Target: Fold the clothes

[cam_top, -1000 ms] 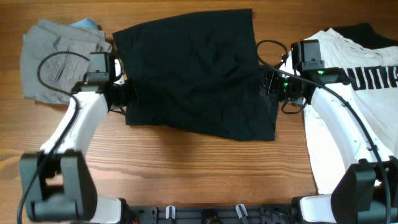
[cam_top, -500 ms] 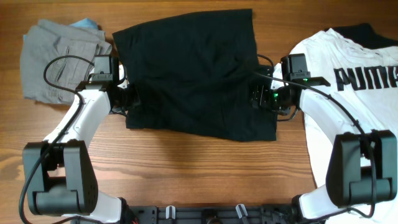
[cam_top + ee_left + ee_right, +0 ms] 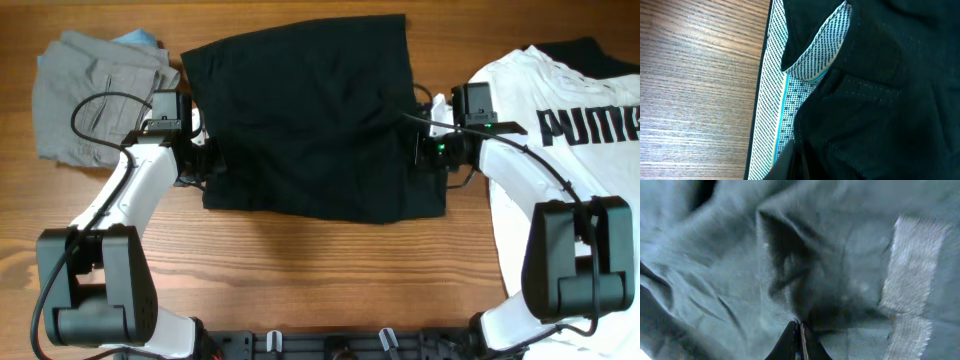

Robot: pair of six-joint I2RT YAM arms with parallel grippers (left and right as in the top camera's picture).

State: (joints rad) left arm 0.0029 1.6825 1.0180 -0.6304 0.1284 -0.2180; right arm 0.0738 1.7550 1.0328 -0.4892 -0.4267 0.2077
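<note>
The black shorts [image 3: 310,110] lie spread flat on the middle of the wooden table [image 3: 300,260]. At their left edge my left gripper [image 3: 207,160] is shut on the waistband. In the left wrist view its tips [image 3: 796,162] pinch black cloth beside the pale dotted inner waistband [image 3: 772,100]. At the right edge my right gripper [image 3: 418,150] is also shut. In the right wrist view its closed tips [image 3: 799,330] bite into a pinch of the black fabric [image 3: 740,270], which puckers around them.
Grey shorts [image 3: 90,95] lie bunched at the far left, with something blue [image 3: 140,38] peeking out behind them. A white PUMA T-shirt [image 3: 560,130] covers the right side, over a dark garment [image 3: 585,50] at the back.
My right gripper moved in to the shorts' right edge and closed on the fabric. The left arm shifted slightly down, still shut on the waistband.
</note>
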